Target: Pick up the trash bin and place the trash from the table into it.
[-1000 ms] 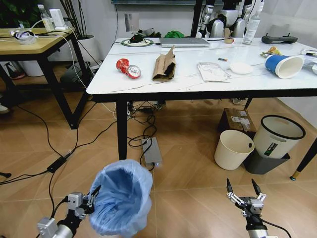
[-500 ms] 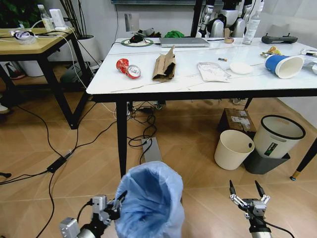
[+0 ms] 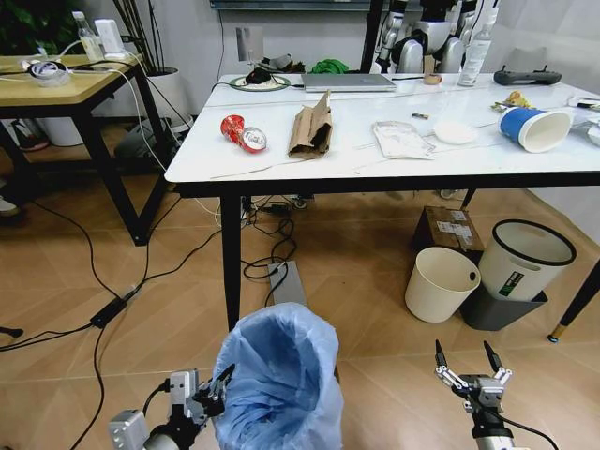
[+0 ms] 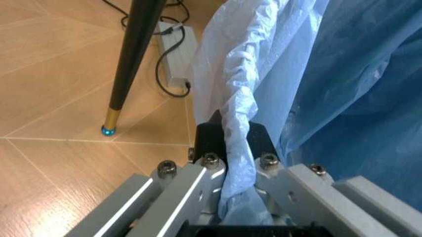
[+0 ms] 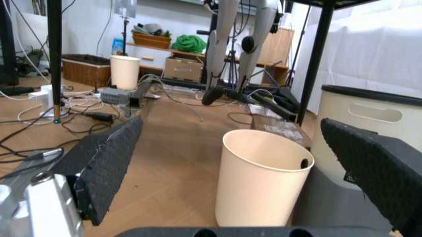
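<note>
Crinkly translucent plastic trash bin (image 3: 279, 380) liner

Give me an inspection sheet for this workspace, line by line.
Surface: table, white marble-look, littered.
Job's things: trash bin on left claw; red can, cardboard, wrapper, blue cup on the table.
Clutter: laptop, controller.
Grippers: left claw shut on the bag rim; right claw open, low.
Cables: cables across the floor.
Surroundings: cream bucket, white bin, wooden desk.

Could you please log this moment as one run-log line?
left gripper: shut on trash bin rim | right gripper: open, idle | trash: on table
</note>
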`<state>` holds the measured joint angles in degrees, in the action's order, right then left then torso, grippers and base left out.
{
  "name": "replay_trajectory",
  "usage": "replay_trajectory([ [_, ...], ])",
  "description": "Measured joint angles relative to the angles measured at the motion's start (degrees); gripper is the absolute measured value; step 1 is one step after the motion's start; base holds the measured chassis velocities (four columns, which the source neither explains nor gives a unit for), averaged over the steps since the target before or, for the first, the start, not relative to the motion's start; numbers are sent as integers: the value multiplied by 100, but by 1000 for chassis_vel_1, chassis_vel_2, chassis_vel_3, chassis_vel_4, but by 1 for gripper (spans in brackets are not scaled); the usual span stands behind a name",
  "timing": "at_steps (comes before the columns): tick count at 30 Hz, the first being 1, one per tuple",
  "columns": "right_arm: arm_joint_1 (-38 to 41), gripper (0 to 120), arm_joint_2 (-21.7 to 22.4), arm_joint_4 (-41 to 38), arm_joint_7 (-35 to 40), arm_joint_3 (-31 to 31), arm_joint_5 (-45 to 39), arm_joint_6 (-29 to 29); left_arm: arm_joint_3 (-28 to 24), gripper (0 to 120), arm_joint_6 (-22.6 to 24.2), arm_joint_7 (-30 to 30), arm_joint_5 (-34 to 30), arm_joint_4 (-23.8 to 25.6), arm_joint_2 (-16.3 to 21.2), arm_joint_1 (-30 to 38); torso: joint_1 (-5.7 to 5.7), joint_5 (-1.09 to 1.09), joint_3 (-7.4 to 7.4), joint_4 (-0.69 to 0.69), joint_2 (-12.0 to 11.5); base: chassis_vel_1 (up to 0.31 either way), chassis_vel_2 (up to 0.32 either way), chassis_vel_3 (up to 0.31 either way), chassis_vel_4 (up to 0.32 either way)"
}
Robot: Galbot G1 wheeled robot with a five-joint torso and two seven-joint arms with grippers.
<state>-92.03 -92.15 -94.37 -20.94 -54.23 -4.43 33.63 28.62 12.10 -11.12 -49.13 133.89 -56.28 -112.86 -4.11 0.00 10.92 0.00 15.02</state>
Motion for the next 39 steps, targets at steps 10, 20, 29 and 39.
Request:
replay_trajectory([
  [10,-5,100,0,24,2,17,-55,16,203,0,-29,292,98,-242,-326,26,-73,0,187,0,260,0,0,0,0],
  [20,35,100,1,30,8,57,-289,25,226,0,-56,404,247,-375,-569,-34,-157,0,367,0,523,0,0,0,0],
  [29,18,100,52,65,-9,72,-377,32,304,0,8,351,199,-151,-509,-164,-216,0,486,0,702,0,0,0,0],
  [39,51,100,164,163,-38,120,-406,47,541,0,12,458,233,-62,-210,-426,-304,0,650,0,954,0,0,0,0],
])
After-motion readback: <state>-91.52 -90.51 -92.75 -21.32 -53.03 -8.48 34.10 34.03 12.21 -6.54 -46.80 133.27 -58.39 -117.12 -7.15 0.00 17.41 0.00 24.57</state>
